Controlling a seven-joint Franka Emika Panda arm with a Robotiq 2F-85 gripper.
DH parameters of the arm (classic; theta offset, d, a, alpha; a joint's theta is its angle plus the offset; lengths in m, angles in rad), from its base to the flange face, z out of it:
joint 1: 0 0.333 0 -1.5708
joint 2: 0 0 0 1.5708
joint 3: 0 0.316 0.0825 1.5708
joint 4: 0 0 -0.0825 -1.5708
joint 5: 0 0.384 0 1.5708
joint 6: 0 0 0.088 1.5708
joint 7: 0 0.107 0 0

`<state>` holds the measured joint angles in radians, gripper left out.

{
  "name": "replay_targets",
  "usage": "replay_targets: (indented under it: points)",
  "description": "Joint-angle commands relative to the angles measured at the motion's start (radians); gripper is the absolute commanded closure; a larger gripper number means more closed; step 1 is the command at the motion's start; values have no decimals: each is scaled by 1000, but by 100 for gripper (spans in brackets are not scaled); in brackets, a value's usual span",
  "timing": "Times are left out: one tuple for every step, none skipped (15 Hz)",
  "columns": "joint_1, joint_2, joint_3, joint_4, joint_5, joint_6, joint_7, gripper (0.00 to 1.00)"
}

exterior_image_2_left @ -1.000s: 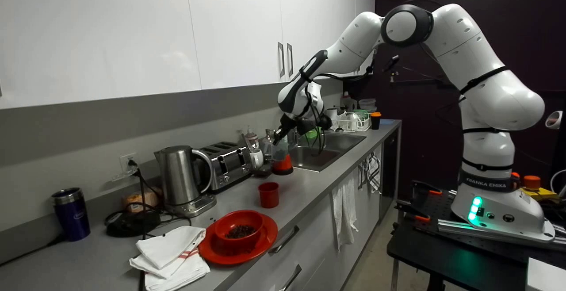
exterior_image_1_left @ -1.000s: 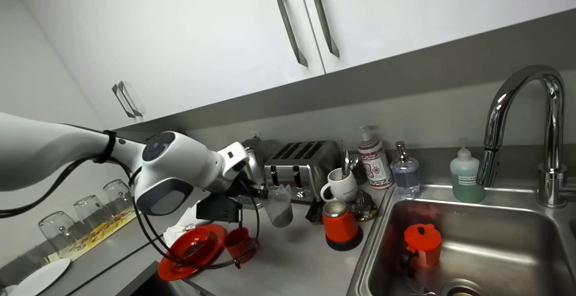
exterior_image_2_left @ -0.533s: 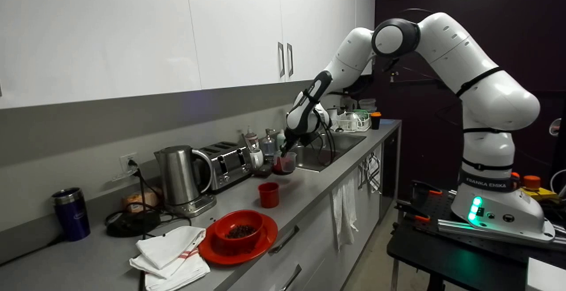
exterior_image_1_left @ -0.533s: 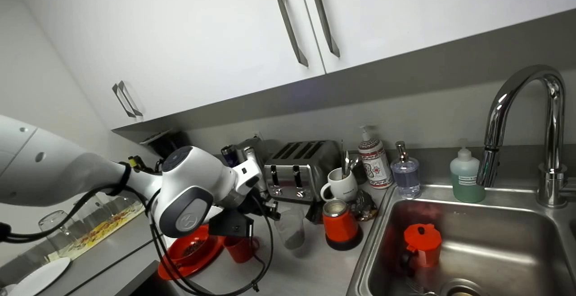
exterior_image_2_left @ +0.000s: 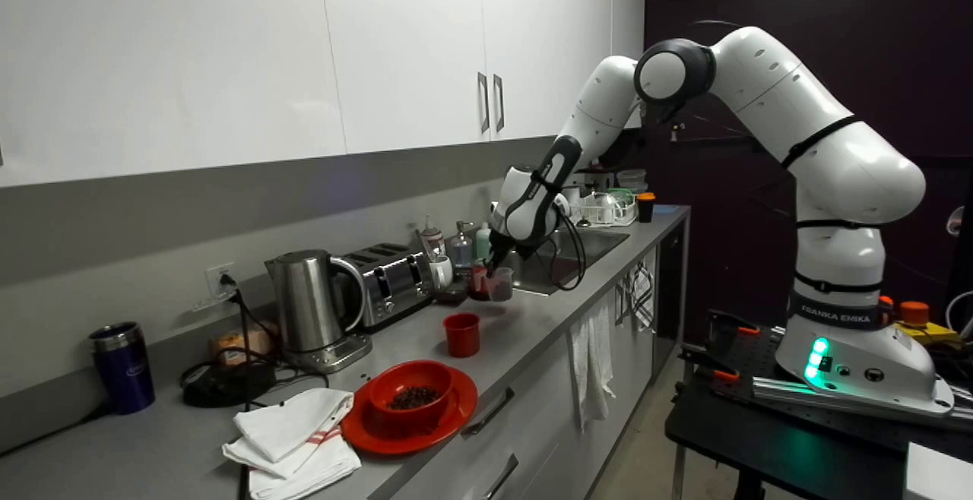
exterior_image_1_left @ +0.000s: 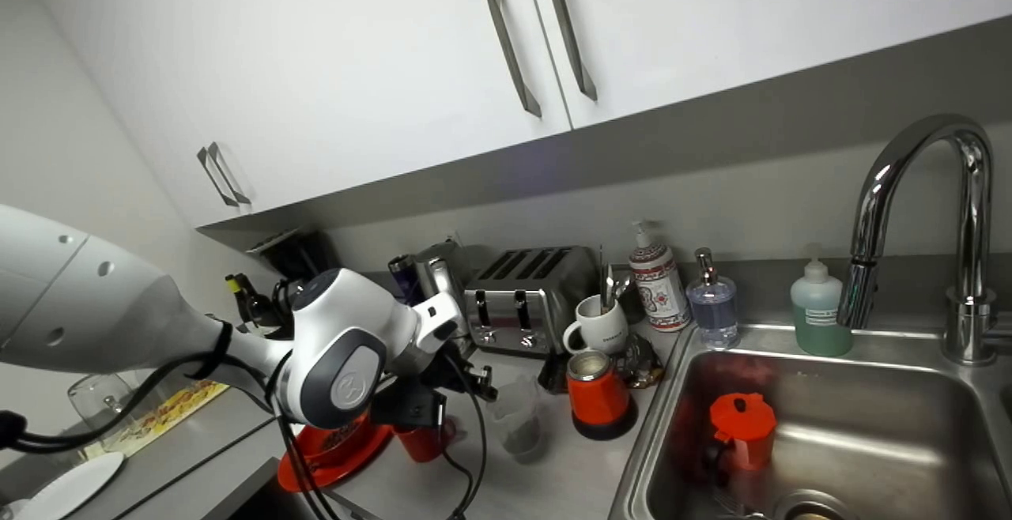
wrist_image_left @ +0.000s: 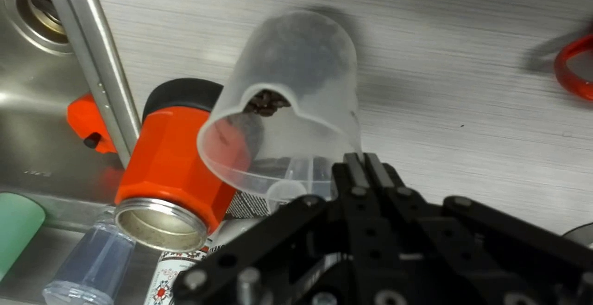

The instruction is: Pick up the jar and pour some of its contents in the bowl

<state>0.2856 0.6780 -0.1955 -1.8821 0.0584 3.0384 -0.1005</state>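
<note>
Currently pinching the rim of the jar (wrist_image_left: pixel 305 54) with the gripper (wrist_image_left: pixel 362 157), right of centre in the wrist view, showing dark bits (wrist_image_left: pixel 267 103) inside. In an exterior view, holding it at lower middle, between red cup (exterior_image_1_left: pixel 420 442) and orange-red container (exterior_image_1_left: pixel 597 401). In an exterior view, holding it just below centre, well apart from the bowl (exterior_image_2_left: pixel 397 380) on the red plate (exterior_image_2_left: pixel 463 403), lower left.

The wrist view looks down close at the jar (wrist_image_left: pixel 303 57); both exterior views sit farther back and share the toaster (exterior_image_1_left: pixel 531 299).
</note>
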Motion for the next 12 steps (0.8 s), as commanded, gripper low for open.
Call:
replay_targets:
  points:
    - [-43, 6, 49, 14, -58, -16, 60, 97]
    - [-53, 9, 64, 14, -59, -17, 64, 97]
    - [-65, 12, 80, 15, -59, -18, 64, 97]
    - [-74, 16, 94, 14, -58, -16, 64, 97]
    - [-80, 21, 103, 14, -59, -15, 65, 96]
    - [-80, 26, 106, 13, -62, -14, 66, 96]
    - [-72, 34, 99, 12, -69, -13, 70, 96]
    - [-69, 38, 96, 12, -74, -14, 71, 96]
    - [-66, 43, 93, 11, -78, -14, 73, 96]
    - [-59, 48, 85, 10, -84, -16, 77, 96]
    - [-55, 52, 80, 9, -90, -15, 80, 96]
    - [-49, 53, 71, 8, -98, -16, 82, 96]
